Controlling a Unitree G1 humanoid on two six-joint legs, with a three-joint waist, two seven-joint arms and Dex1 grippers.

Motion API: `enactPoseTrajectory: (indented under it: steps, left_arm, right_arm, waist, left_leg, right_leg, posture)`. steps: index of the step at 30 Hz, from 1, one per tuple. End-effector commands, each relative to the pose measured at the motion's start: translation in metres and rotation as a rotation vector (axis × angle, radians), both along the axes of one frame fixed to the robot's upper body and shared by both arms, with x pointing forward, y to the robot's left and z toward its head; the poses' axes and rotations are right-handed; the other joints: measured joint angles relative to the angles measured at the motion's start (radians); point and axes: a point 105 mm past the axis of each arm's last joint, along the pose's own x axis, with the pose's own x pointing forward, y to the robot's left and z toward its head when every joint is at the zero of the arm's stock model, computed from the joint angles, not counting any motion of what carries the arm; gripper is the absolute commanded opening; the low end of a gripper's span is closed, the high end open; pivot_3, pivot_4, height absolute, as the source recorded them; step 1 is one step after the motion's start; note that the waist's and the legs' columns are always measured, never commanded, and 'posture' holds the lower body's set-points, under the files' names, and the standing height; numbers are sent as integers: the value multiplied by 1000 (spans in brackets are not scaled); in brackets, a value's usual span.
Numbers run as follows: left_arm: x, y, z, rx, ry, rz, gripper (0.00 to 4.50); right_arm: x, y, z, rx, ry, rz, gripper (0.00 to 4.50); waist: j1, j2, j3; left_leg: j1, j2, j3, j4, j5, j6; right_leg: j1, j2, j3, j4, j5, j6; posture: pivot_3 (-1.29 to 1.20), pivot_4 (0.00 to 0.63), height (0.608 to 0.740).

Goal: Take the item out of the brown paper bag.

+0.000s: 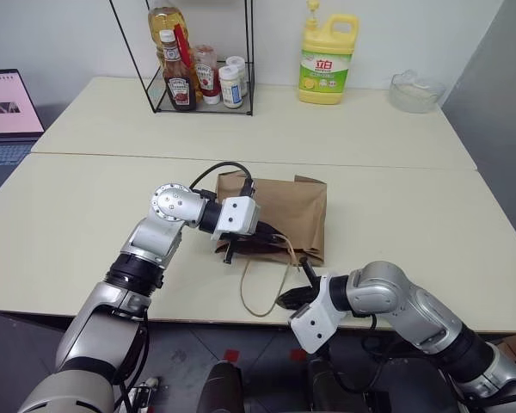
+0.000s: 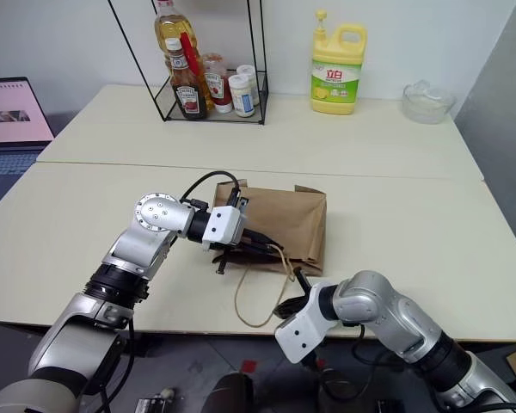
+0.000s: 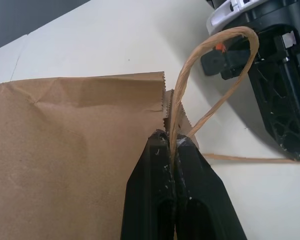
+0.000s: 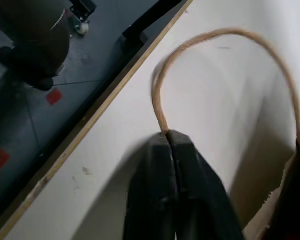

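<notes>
At the near middle of the table [image 1: 86, 215], I have the left gripper [image 1: 241, 245] clenched on one cord handle [image 3: 200, 85] at the mouth of the bag [image 1: 284, 211], which lies flat on its side, while to its right the right gripper [image 1: 297, 292] is pinched shut on the other handle [image 4: 200, 45], whose loop trails just short of the table's near edge. The item is not visible; I judge it is inside the bag. To do this step well, I would draw the two handles apart and upward evenly, so the mouth spreads without tearing the paper or dragging the bag. On the far tables, from left: a laptop [image 1: 9, 116], a wire rack [image 1: 202, 86] of bottles, a yellow jug [image 1: 327, 60], a clear bowl [image 1: 415, 90], then a pale wall.
</notes>
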Motion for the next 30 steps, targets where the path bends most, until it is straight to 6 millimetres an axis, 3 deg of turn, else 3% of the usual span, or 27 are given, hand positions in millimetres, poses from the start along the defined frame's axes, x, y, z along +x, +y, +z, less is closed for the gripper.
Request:
enactPoseTrajectory:
  steps: [1, 14, 19, 24, 30]
  left_arm:
    - [5, -2, 30, -85, -43, 27, 0]
    - [21, 2, 69, -242, 88, 157, 0]
    - [43, 2, 107, -396, 206, 263, 0]
    - [49, -3, 137, -490, 288, 279, 0]
    - [41, -7, 142, -481, 307, 227, 0]
  right_arm:
    - [-2, -8, -15, -79, 45, -25, 18]
    - [-7, -10, -24, -117, 65, -25, 18]
    - [-7, -10, -26, -122, 64, -22, 18]
    - [-8, -10, -27, -123, 61, -23, 18]
    - [-4, -13, -27, -106, 53, -65, 18]
  waist:
    - [0, 0, 0]
    - [0, 0, 0]
    - [-1, 0, 0]
    - [-1, 0, 0]
    - [-1, 0, 0]
  left_leg:
    - [0, 0, 0, 0, 0, 0]
    - [0, 0, 0, 0, 0, 0]
    - [0, 0, -1, 0, 0, 0]
    - [0, 0, -1, 0, 0, 0]
    - [0, 0, -1, 0, 0, 0]
  right_leg:
    - [0, 0, 0, 0, 0, 0]
    - [1, 0, 0, 0, 0, 0]
    - [1, 0, -1, -1, 0, 0]
    - [1, 0, -1, -1, 0, 0]
    - [1, 0, -1, -1, 0, 0]
  posture:
    - [0, 150, 740]
    - [0, 150, 740]
    - [0, 150, 740]
    - [0, 150, 740]
    - [0, 150, 740]
